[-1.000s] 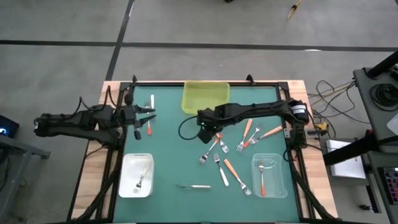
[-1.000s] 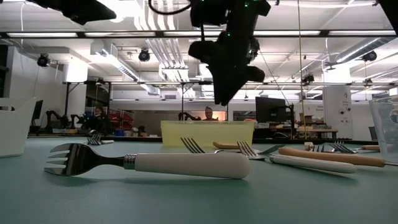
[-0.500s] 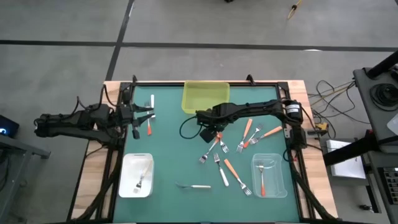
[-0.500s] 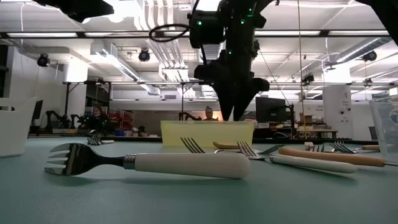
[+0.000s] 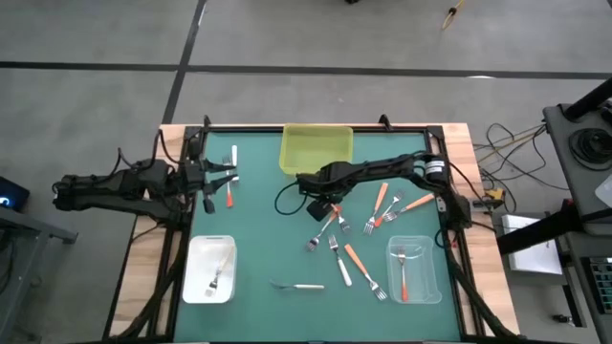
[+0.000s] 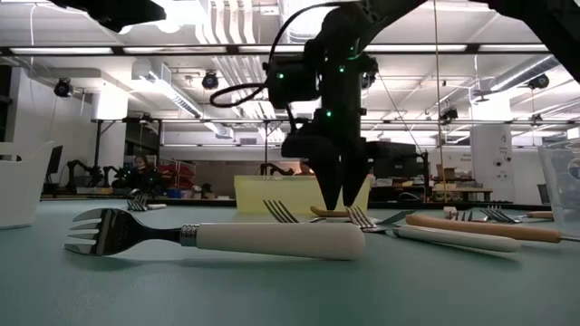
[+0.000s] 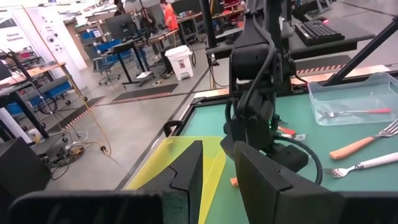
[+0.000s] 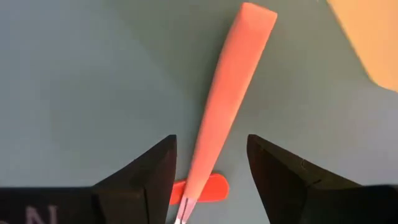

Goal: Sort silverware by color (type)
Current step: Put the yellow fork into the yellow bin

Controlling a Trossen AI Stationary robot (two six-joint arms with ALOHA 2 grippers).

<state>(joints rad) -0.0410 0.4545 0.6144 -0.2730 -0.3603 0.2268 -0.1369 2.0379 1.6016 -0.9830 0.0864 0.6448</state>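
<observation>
Red-orange fork [image 8: 227,93] lies mid-table between the open fingers of the right gripper [image 5: 323,208], jaws astride its handle. Looks light, stiff, slick plastic; grip mid-handle. Left gripper [image 5: 225,182] parked far-left, fingers apart, empty.

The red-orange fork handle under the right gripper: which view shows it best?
The right wrist view: the red-orange fork handle lies between the open right gripper fingers. The high view shows it only as a sliver by the gripper. In the low view it shows just under the gripper.
</observation>
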